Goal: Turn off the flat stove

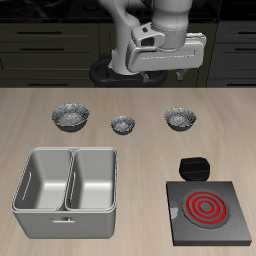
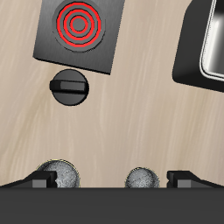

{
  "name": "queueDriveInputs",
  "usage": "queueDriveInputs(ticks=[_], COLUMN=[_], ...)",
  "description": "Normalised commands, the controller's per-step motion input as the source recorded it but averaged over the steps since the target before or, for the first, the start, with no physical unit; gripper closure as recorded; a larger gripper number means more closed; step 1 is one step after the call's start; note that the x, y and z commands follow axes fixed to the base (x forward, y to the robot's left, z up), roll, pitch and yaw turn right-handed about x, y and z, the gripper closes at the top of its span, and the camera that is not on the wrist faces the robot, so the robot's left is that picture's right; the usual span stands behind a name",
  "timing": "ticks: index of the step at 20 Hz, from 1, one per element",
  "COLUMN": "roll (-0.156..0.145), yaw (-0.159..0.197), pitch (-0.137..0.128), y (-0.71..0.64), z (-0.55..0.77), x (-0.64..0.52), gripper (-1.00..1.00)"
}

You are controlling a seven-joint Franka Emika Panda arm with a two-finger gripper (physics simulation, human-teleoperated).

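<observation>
Flat stove (image 1: 208, 212) lying near the table's front edge, its burner rings (image 1: 204, 207) glowing red and its black knob (image 1: 191, 167) sitting at the edge facing the robot. Gripper (image 1: 160, 72) hovering high over the back of the table (image 1: 140, 120), well apart from the stove, fingers (image 2: 186, 178) standing spread and holding nothing. Three small metal bowls (image 1: 124, 124) lining up between gripper and stove; twin-basin metal tray (image 1: 68, 180) lying beside the stove

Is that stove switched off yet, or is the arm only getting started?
Nothing looks done: the flat stove has burner rings glowing red. The gripper hangs high at the table's back, above the small bowls, holding nothing. Left to do: come down to the black knob and turn it.
</observation>
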Motion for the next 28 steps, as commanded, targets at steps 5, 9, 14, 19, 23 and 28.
queueDriveInputs(ticks=[5,9,14,19,23,28], roll=[-0.012,0.008,0.005,0.007,0.007,-0.013], yaw=[0.048,0.014,0.081,-0.04,-0.008,0.14], pitch=[-0.007,-0.01,-0.035,-0.001,-0.007,0.005], y=[0.14,0.16,0.24,0.17,0.17,0.06], z=[0.01,0.03,0.0,0.05,0.03,-0.12], x=[0.21,0.13,0.09,0.08,0.13,0.18], gripper=[-1.0,-1.0,-1.0,-1.0,-1.0,-1.0])
